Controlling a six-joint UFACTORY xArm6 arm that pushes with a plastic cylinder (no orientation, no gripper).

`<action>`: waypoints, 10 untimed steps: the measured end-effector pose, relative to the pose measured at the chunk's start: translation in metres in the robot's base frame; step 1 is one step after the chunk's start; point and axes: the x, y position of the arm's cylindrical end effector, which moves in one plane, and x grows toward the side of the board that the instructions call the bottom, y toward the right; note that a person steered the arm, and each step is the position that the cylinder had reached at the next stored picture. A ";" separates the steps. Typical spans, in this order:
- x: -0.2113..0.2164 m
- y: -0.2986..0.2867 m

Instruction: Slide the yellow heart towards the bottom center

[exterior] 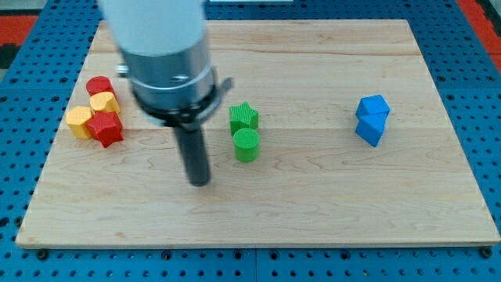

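Two yellow blocks lie at the view's left in a cluster with two red ones. One yellow block [104,102] sits just below a red round block [99,85]; the other yellow block [79,121] is at the cluster's left edge, beside a red star [106,128]. I cannot tell which yellow block is the heart. My tip [200,182] rests on the wooden board [313,211], to the right of and below the cluster, well apart from it, and left of the green blocks.
A green star [244,117] and a green cylinder [246,145] stand close together right of my tip. Two blue blocks [373,106] [369,129] touch at the view's right. The arm's grey body [163,55] covers the board's upper left.
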 end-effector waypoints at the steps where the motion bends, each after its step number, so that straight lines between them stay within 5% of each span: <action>1: 0.000 0.020; 2: 0.000 0.028; 5: -0.010 0.182; 8: -0.142 0.198; 10: -0.138 0.141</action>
